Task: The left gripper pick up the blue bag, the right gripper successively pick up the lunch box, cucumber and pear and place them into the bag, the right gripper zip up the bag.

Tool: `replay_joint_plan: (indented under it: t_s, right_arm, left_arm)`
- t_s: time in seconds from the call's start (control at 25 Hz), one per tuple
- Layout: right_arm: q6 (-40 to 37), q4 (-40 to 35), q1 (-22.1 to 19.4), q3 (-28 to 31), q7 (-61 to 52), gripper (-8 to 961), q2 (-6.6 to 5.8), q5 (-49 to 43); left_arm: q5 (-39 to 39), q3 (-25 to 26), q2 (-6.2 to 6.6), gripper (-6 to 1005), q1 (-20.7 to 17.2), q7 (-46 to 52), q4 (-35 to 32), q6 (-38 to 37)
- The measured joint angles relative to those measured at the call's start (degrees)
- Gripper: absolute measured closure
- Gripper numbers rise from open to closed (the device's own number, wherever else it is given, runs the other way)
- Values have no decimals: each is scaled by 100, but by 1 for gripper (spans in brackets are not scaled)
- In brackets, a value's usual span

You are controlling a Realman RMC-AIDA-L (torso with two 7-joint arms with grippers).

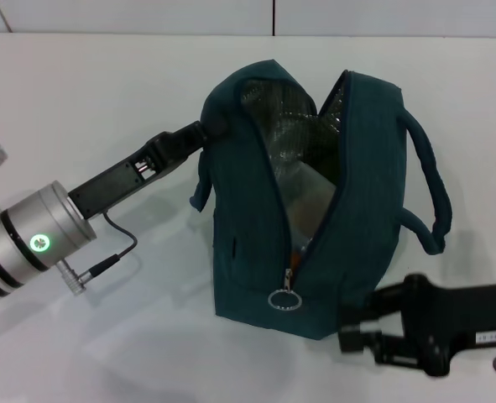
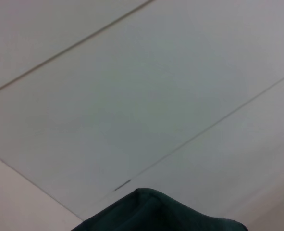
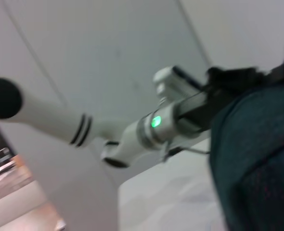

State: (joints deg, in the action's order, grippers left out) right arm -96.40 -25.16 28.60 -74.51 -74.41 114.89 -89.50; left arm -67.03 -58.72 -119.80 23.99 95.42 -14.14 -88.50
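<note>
Here the blue bag (image 1: 256, 210) stands upright on the white table (image 1: 88, 92), its top gaping wide so the silver lining (image 1: 285, 126) shows inside. The zip is undone almost down to the base; the round zip pull ring (image 1: 284, 300) hangs low on the near end, and something orange (image 1: 291, 250) peeks out just above it, too hidden to identify. The two carry handles (image 1: 428, 189) flop outward to the sides. The left gripper (image 1: 204, 134) reaches in from the left and meets the bag's upper left rim, jaws clamped on the fabric there as far as the head view shows. The left wrist view shows only a dark fold of the bag against pale panels. The right gripper (image 1: 352, 327) sits low at the bag's near right corner, touching or just beside the base; its jaws are part open. The right wrist view shows the bag fabric close up with the left arm (image 3: 146, 127) beyond it, green light on.
</note>
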Motion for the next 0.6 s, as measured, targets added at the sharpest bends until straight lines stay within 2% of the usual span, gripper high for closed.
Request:
replay_joint_plan:
  t_s: [0.24, 0.6]
  right_arm:
    - [30, 11, 110, -80, -34, 652, 96, -186]
    - [628, 58, 190, -78, 21, 640, 122, 48]
  left_arm:
    - [31, 0, 1, 936, -1, -17, 17, -1]
    - [37, -1, 0, 936, 13, -23, 18, -10]
